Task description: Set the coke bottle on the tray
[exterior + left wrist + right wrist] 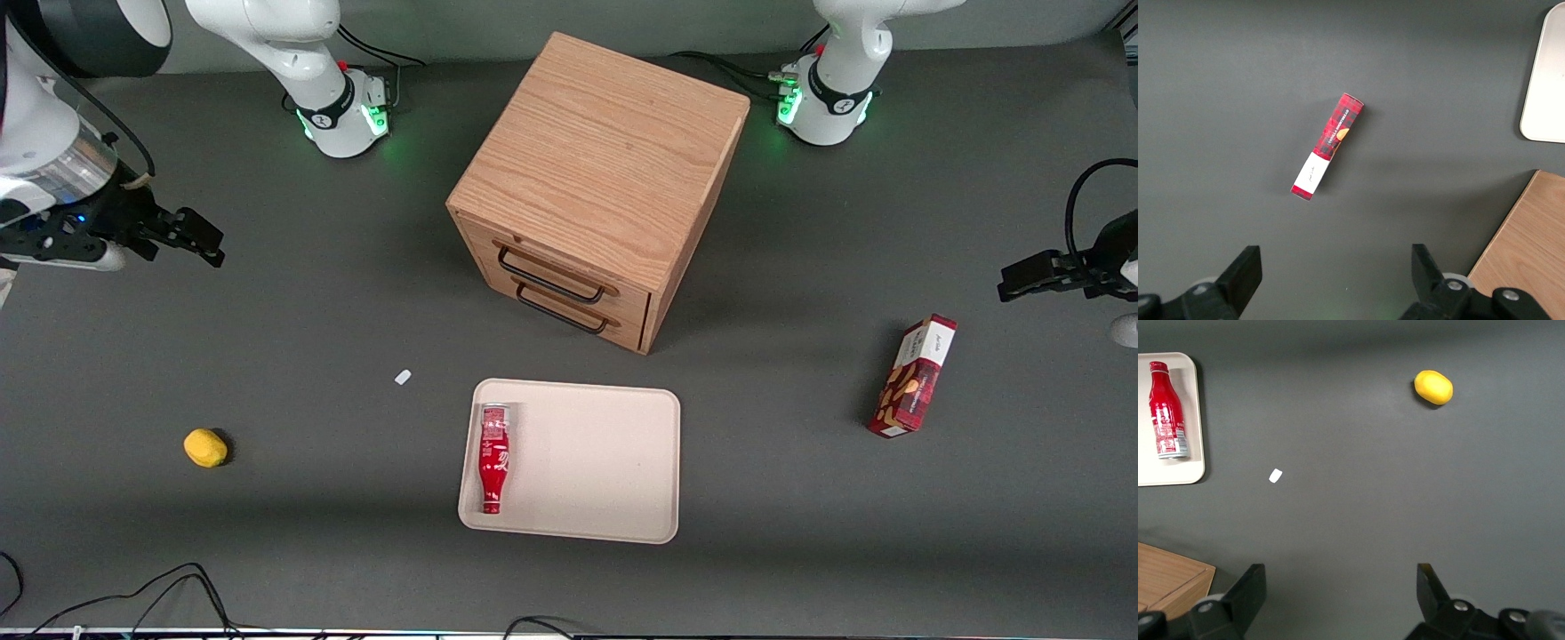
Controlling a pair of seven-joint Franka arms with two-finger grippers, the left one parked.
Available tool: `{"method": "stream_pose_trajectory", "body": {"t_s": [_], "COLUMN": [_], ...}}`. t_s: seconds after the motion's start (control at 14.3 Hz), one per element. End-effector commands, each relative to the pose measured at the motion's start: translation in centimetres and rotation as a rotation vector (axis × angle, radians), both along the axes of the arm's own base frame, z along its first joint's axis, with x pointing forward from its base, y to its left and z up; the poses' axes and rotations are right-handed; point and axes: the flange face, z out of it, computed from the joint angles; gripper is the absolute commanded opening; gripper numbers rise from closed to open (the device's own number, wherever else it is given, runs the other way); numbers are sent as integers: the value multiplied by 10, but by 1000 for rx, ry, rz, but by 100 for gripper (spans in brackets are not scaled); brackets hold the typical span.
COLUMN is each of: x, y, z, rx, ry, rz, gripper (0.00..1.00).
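Observation:
The red coke bottle [492, 457] lies on its side on the cream tray [596, 462], along the rim nearest the working arm, neck toward the front camera. It also shows in the right wrist view [1165, 409], lying on the tray [1195, 420]. My right gripper [194, 238] hangs high over the table at the working arm's end, well away from the tray. It is open and empty, with only bare table between its jaws [1338, 577].
A wooden drawer cabinet [596, 182] stands just farther from the front camera than the tray. A yellow lemon-like object [205, 447] and a small white scrap [403, 377] lie toward the working arm's end. A red snack box [913, 375] stands toward the parked arm's end.

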Motion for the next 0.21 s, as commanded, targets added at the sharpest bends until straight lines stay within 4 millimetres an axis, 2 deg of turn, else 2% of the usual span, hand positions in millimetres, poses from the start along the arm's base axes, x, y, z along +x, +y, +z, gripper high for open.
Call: {"method": "stream_pose_trajectory", "body": {"t_s": [0.0,0.14], "x": [3,6], "y": [-9,-8], "z": [10,8], "rx": [38,39], "ry": [6,17], "rz": [10,13], "gripper": [100,100]}}
